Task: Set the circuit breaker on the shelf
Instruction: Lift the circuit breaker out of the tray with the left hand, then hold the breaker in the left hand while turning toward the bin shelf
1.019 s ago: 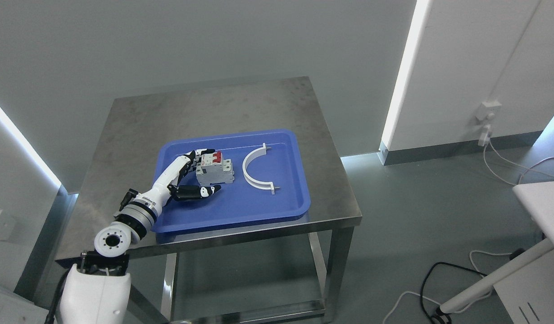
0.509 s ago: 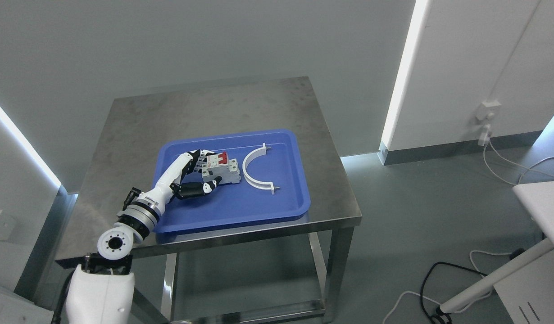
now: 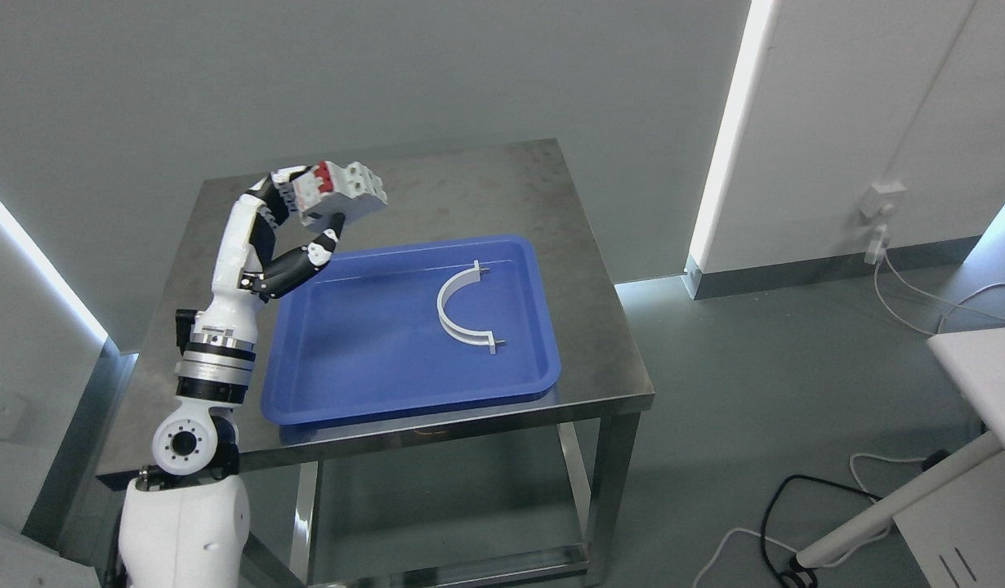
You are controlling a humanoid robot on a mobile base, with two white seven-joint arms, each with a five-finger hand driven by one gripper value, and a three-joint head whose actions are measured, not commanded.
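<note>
Step in hand: the circuit breaker is held raised above the far left part of the steel table, clear of the blue tray; the carrying step is judged to be under way.
Left hand: the left hand is closed on the breaker, fingers wrapped over its top and the thumb pressed up from below.
Right hand: none is seen.
Breaker: it is tilted, red switches uppermost, touching nothing but the hand.
Next move: a shelf cannot be made out here, so a turn or drive towards it is probably called for, with the grip kept firm and the breaker levelled before release.
Tray contents: only a white curved bracket is left, lying flat right of the tray's middle.
</note>
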